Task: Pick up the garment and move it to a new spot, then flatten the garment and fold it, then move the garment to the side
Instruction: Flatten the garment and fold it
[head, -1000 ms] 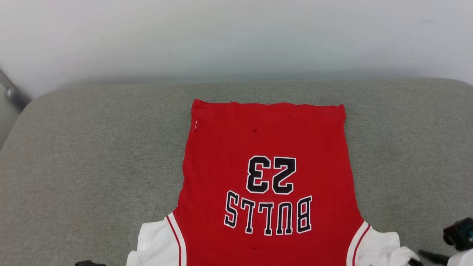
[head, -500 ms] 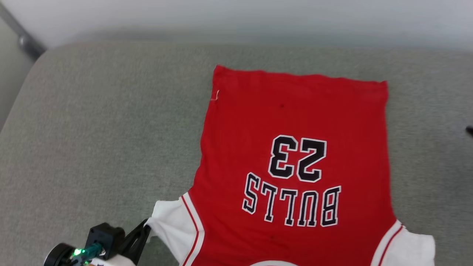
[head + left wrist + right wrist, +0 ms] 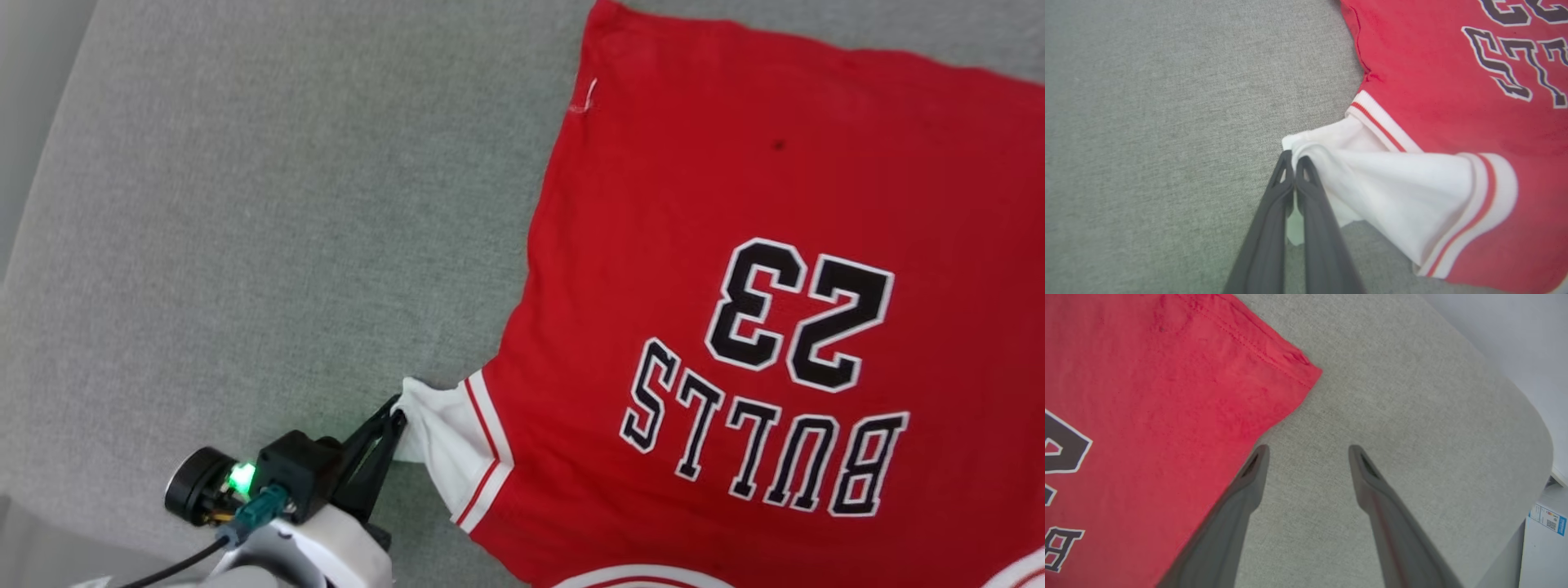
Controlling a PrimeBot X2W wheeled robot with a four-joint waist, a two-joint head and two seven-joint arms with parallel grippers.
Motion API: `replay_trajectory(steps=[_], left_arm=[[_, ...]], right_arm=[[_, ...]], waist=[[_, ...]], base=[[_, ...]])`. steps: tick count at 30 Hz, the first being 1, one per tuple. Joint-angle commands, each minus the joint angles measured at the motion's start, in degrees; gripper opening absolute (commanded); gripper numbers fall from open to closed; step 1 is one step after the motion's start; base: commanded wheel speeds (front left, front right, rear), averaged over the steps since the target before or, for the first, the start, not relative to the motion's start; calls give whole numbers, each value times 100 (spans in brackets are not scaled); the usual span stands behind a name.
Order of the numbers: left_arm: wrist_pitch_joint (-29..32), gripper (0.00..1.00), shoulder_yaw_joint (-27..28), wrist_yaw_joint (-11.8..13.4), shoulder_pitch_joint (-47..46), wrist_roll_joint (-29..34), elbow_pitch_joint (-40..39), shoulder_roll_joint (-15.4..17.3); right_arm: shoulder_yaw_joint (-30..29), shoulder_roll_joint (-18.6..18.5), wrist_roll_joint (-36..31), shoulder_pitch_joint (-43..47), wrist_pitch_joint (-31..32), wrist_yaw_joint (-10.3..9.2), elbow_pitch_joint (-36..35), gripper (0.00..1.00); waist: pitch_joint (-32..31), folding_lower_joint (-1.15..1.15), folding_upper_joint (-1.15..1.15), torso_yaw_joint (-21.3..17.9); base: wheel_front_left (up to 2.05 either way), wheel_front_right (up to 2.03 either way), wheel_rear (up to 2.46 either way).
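Observation:
The garment [image 3: 735, 204], a red jersey with white sleeves and upside-down "BULLS 23" lettering, lies spread flat on the grey cushion [image 3: 245, 245]. My left gripper [image 3: 396, 416] is at the lower left of the head view, shut on the edge of the garment's white sleeve [image 3: 437, 429]. In the left wrist view the left gripper [image 3: 1293, 161] pinches the bunched sleeve [image 3: 1392, 179] and pulls it taut. My right gripper [image 3: 1306, 455] stands open above bare cushion, just beside the garment's [image 3: 1147, 396] side edge near the hem corner, holding nothing.
The grey cushion [image 3: 1412, 416] has a rounded edge at the far right of the right wrist view, with a pale wall beyond and a labelled white object [image 3: 1545, 522] below. Bare cushion spreads left of the garment.
The head camera swung down and left, shifting the whole picture. My left gripper came into view holding the sleeve. The right gripper let go of the other sleeve and opened.

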Motion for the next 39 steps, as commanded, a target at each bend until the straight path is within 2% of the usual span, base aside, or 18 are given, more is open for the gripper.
replay_trajectory(steps=[1,6,12,13,18,26,30,31,39], left_arm=[[-37,0,4,-9,-130,73,1,-87],[-61,0,24,-69,-325,186,107,-316],[-78,0,28,-131,-430,273,244,-485],[-78,0,41,-153,-404,277,343,-528],[-128,0,93,-193,-188,197,516,-475],[-162,0,167,-140,199,71,560,-254],[-168,0,206,-94,405,-23,522,-103],[-172,0,246,-35,550,-97,466,13],[-181,0,334,111,950,-257,320,278]], right_arm=[[-30,84,-113,-111,75,-6,107,100],[-159,332,-347,56,76,-6,440,100],[-40,598,-407,659,44,-5,681,100],[20,628,-435,780,-45,-4,630,0],[-141,578,-507,451,-534,-4,468,0],[233,466,-300,449,-1191,-5,112,0],[513,167,-46,708,-1437,-5,-229,0],[635,-141,162,1013,-1648,-5,-537,0],[794,-973,714,2610,-2314,-5,-1127,0]], waist=[[436,-1,0,349],[717,-1,0,527],[848,-1,0,576],[809,-1,0,550],[346,-1,0,370],[-481,-1,0,-111],[-829,-1,0,-382],[-1061,-1,0,-577],[-1464,-1,0,-1077]], base=[[0,0,0],[0,0,0],[0,0,0],[0,0,0],[0,0,0],[0,0,0],[0,0,0],[0,0,0],[0,0,0]])
